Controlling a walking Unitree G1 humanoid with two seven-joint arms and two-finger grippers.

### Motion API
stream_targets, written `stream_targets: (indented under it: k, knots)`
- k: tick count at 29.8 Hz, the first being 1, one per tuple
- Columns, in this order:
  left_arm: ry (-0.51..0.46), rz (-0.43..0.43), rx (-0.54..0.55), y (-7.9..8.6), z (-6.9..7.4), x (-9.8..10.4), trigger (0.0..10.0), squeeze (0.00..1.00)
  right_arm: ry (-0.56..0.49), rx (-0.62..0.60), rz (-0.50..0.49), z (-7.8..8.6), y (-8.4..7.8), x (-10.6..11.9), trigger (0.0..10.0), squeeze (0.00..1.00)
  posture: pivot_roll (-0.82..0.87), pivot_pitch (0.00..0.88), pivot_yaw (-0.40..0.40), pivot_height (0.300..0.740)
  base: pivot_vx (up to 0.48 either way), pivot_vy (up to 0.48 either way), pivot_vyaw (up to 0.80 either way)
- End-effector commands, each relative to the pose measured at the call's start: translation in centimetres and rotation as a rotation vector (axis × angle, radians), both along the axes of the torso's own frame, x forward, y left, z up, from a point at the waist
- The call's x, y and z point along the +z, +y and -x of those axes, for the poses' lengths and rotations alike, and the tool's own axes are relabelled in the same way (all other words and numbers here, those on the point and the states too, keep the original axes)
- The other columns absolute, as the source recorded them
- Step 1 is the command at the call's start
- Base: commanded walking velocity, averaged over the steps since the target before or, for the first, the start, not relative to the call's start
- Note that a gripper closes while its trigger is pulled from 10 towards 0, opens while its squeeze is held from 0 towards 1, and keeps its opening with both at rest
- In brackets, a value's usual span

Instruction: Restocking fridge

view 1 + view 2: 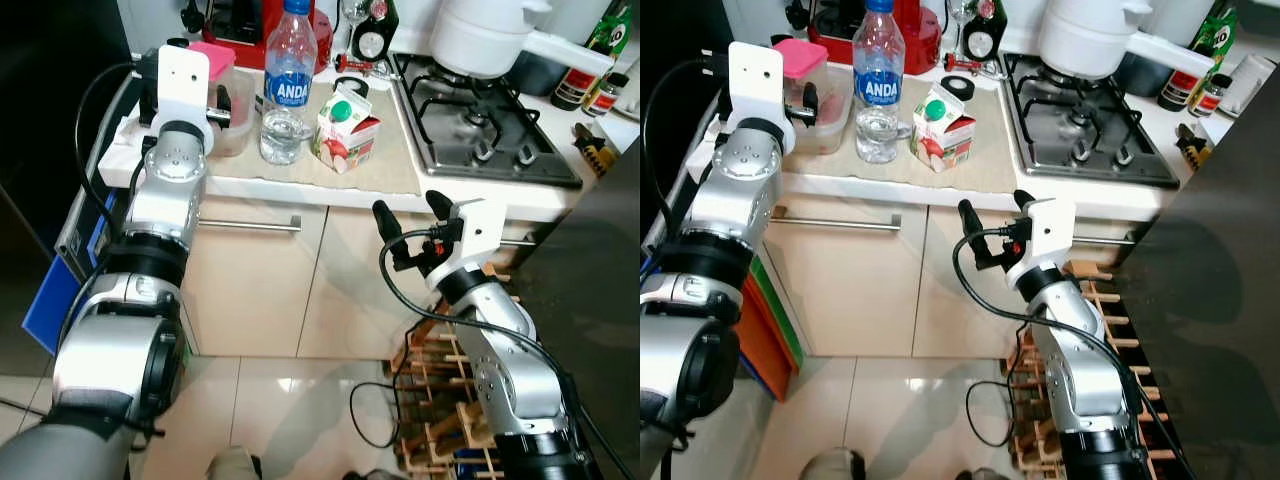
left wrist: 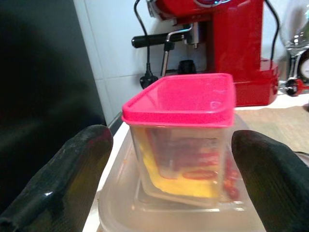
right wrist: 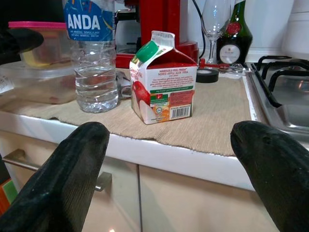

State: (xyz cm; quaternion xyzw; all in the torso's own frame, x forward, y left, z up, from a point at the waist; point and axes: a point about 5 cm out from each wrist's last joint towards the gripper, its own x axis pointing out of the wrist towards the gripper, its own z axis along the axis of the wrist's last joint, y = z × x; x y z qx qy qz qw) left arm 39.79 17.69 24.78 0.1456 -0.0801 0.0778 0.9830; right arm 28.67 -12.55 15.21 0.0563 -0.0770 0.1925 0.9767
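Note:
A clear tub with a pink lid (image 2: 179, 104) sits on top of a bigger clear container (image 1: 236, 118) at the left end of the counter. My left gripper (image 2: 174, 150) is open, with one black finger on each side of the tub and a gap to it on both sides. Further right on a beige mat (image 1: 385, 150) stand an ANDA water bottle (image 1: 288, 85) and a small apple juice carton (image 3: 161, 79). My right gripper (image 1: 410, 212) is open and empty. It hangs in front of the counter edge, below the carton and pointing at it.
A gas hob (image 1: 485, 125) with a white pot (image 1: 485, 35) is at the right. A red coffee machine (image 2: 227, 43), a wine glass (image 3: 215, 21) and bottles line the back wall. Below are cabinet doors with a bar handle (image 1: 250, 224), a wooden rack (image 1: 445, 400) and a dark panel (image 1: 1225, 300).

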Motion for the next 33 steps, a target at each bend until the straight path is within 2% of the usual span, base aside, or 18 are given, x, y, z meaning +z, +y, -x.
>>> stream_targets:
  k: [1,3,4,6,9,10,11,12,13,15,16,19,21,22,25,28,29,33]
  knots:
    - [0.0,-0.013,-0.045,-1.3,0.5,0.2,10.0,0.0,0.0,-0.006,0.005,0.0,-0.3,-0.2,10.0,0.0,0.09,0.014,-0.11,0.74,0.0,0.0,0.0]
    - [0.005,-0.005,-0.061,-1.7,0.7,-0.2,10.0,0.0,0.002,-0.006,0.005,0.0,-0.3,-0.2,10.0,0.0,0.09,0.013,-0.11,0.74,0.0,0.0,0.0]
    - [0.028,0.005,-0.114,-2.8,1.6,-1.0,10.0,0.0,0.003,-0.004,0.007,0.0,-0.3,-0.3,10.0,0.0,0.09,0.011,-0.107,0.74,0.0,0.0,0.0]
    - [0.034,0.007,-0.126,-3.0,1.9,-1.2,10.0,0.0,0.003,-0.004,0.007,0.0,-0.3,-0.3,10.0,0.0,0.09,0.011,-0.107,0.74,0.0,0.0,0.0]
    - [0.076,0.043,-0.206,-4.6,4.2,-3.0,10.0,0.0,0.001,-0.009,0.007,-0.2,-0.4,-0.2,10.0,0.0,0.11,0.009,-0.108,0.74,0.0,0.0,0.0]
    - [0.076,0.043,-0.206,-4.6,4.2,-3.0,10.0,0.0,0.001,-0.009,0.007,-0.2,-0.4,-0.2,10.0,0.0,0.11,0.009,-0.108,0.74,0.0,0.0,0.0]
    - [0.095,0.068,-0.21,-4.7,5.1,-3.9,10.0,0.0,0.004,-0.02,0.006,-0.2,-0.5,-0.3,10.0,0.0,0.11,0.007,-0.106,0.74,0.0,0.0,0.0]
    - [0.095,0.068,-0.21,-4.7,5.1,-3.9,10.0,0.0,0.004,-0.02,0.006,-0.2,-0.5,-0.3,10.0,0.0,0.11,0.007,-0.106,0.74,0.0,0.0,0.0]
    - [0.102,0.119,-0.198,-4.3,6.8,-5.0,10.0,0.0,0.022,-0.066,-0.008,-0.4,-0.8,-0.5,10.0,0.0,0.12,0.007,-0.104,0.74,0.0,0.0,0.0]
    - [0.045,0.154,-0.202,-3.9,8.2,-5.4,10.0,0.0,0.046,-0.143,-0.022,-0.7,-1.6,-0.8,10.0,0.0,0.12,0.004,-0.103,0.74,0.0,0.0,0.0]
    - [0.045,0.154,-0.202,-3.9,8.2,-5.4,10.0,0.0,0.046,-0.143,-0.022,-0.7,-1.6,-0.8,10.0,0.0,0.12,0.004,-0.103,0.74,0.0,0.0,0.0]
    - [0.015,0.147,-0.205,-3.5,9.1,-6.1,10.0,0.0,0.086,-0.241,-0.053,-0.9,-2.8,-1.4,10.0,0.0,0.13,0.0,-0.102,0.74,0.0,0.0,0.0]
    - [0.05,0.109,-0.186,-3.1,9.7,-7.9,10.0,0.0,0.106,-0.288,-0.038,-0.6,-3.4,-2.2,10.0,0.0,0.12,0.0,-0.09,0.74,0.0,0.0,0.0]
    - [0.05,0.109,-0.186,-3.1,9.7,-7.9,10.0,0.0,0.106,-0.288,-0.038,-0.6,-3.4,-2.2,10.0,0.0,0.12,0.0,-0.09,0.74,0.0,0.0,0.0]
    - [0.122,0.154,-0.199,-3.0,10.4,-9.7,10.0,0.0,0.103,-0.293,0.015,-0.2,-3.4,-2.9,10.0,0.0,0.12,0.0,-0.076,0.74,0.0,0.0,0.0]
    - [0.136,0.158,-0.218,-3.3,10.8,-9.8,10.0,0.0,0.097,-0.295,0.029,0.0,-3.4,-3.1,10.0,0.0,0.11,0.0,-0.069,0.74,0.0,0.0,0.0]
    - [0.132,0.133,-0.218,-3.6,10.7,-9.7,10.0,0.0,0.103,-0.304,0.03,-0.1,-3.4,-3.2,10.0,0.0,0.11,0.0,-0.065,0.74,0.0,0.0,0.0]
    - [0.124,0.149,-0.23,-4.2,10.1,-9.5,10.0,0.0,0.112,-0.321,0.025,-0.3,-3.6,-3.4,10.0,0.0,0.1,0.0,-0.062,0.74,0.0,0.0,0.0]
